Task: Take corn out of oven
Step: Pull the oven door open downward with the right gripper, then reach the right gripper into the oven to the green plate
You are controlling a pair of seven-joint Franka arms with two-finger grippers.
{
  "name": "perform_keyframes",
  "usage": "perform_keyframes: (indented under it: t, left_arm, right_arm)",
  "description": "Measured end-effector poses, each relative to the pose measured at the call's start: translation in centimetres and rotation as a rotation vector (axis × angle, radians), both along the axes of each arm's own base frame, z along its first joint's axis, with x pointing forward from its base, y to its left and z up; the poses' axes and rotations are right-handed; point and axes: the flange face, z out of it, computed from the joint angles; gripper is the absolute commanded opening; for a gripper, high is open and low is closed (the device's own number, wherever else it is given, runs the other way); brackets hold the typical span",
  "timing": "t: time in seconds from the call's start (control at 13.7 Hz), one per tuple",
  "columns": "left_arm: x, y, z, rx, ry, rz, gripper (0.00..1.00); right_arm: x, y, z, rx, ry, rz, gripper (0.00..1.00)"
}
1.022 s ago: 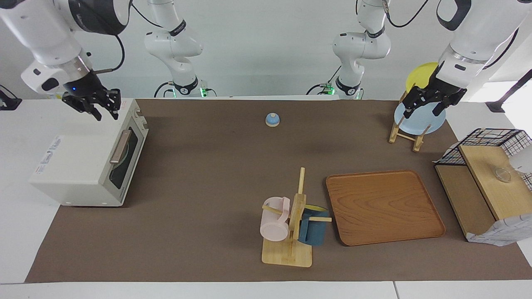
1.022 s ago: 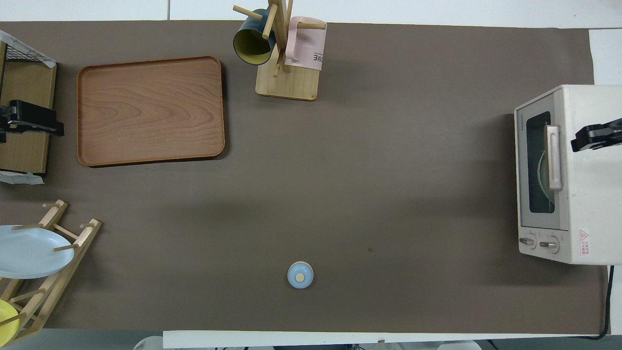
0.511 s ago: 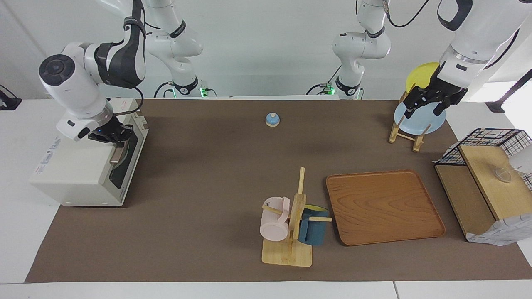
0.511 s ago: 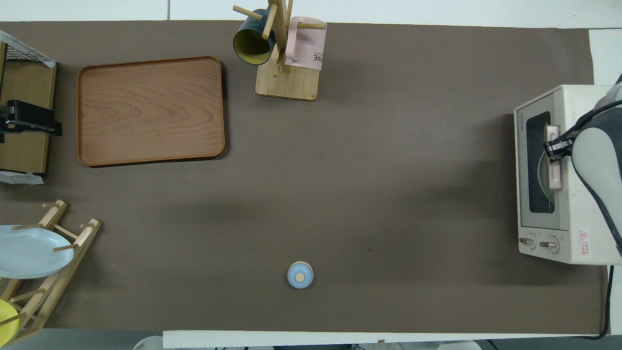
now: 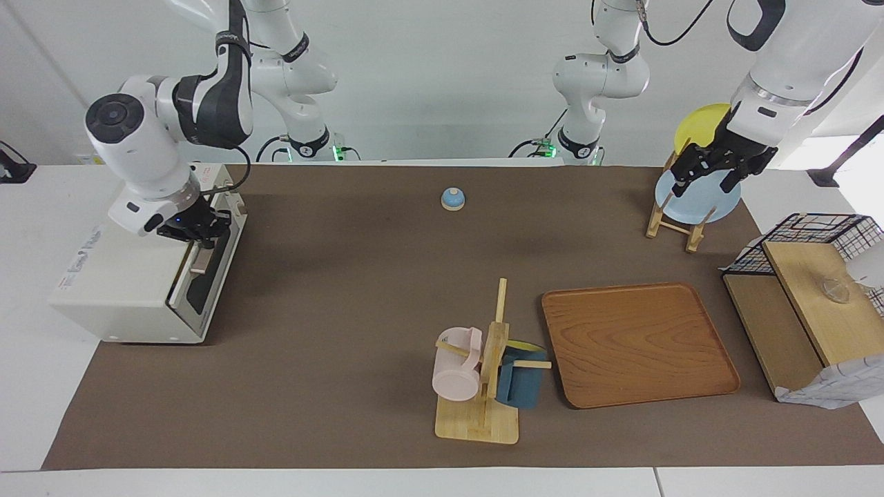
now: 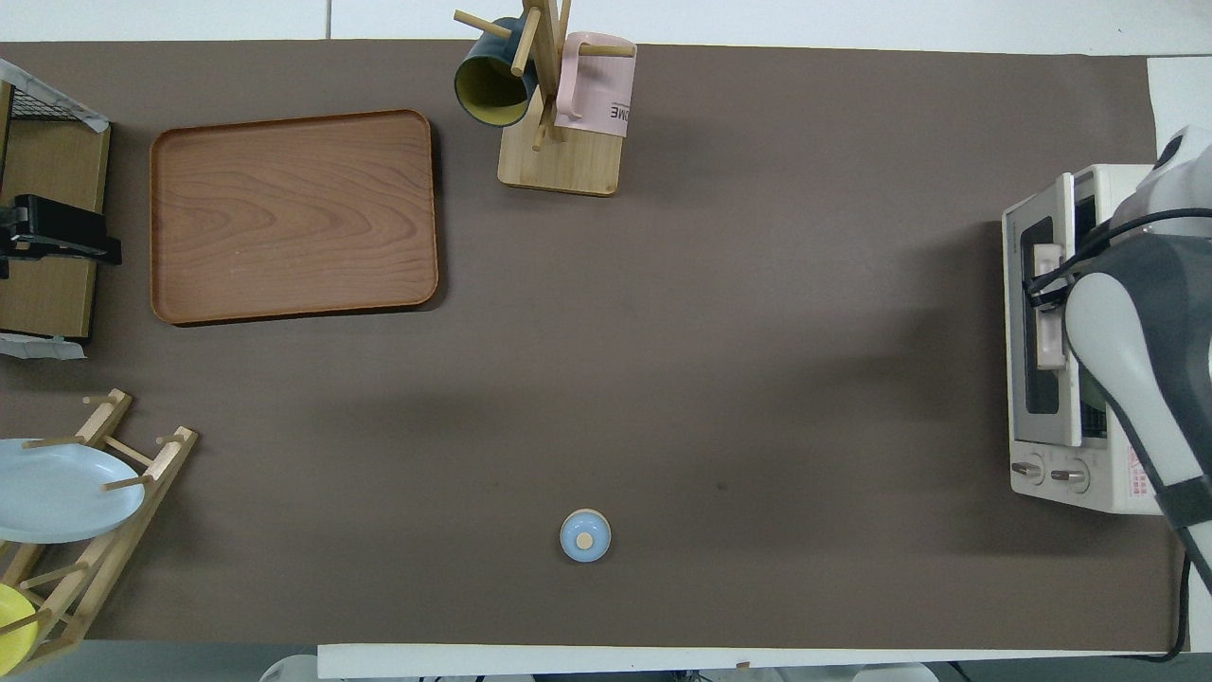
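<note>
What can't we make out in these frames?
- Corn: not visible in either view; the oven interior is hidden by its barely opened door and the right arm.
- Right claw at the door handle: finger state unreadable, wrist covers it.
- Left claw over the wooden crate: cut off by the overhead view's edge.

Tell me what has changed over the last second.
The right gripper came down from above the oven onto the door handle and has started pulling the door open; a gap now shows along the door's top edge. The corn is not visible. The left gripper kept waiting over the wooden crate. The tray, mug stand and bell stayed put.
</note>
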Motion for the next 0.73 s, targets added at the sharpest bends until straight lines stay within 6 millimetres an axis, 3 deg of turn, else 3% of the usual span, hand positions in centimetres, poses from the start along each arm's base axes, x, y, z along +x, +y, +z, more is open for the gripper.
perform_keyframes:
  t: [0.15,0.29,0.51,0.73]
  left_arm:
    - [0.0,0.0,0.0,0.0,0.0,0.0,1.0]
    - [0.0,0.0,0.0,0.0,0.0,0.0,1.0]
    - [0.0,0.0,0.0,0.0,0.0,0.0,1.0]
    - [0.0,0.0,0.0,0.0,0.0,0.0,1.0]
  right_arm:
    - [0.8,3.6,-2.6,0.006,-0.02,-0.002,0.0]
    - [1.6,5.8,-6.0,0.031,-0.023,0.0,0.0]
    - [2.9,7.8,-11.6,0.055,-0.027,0.016,0.0]
    - [3.6,8.3,-15.8,0.054,-0.026,0.025,0.0]
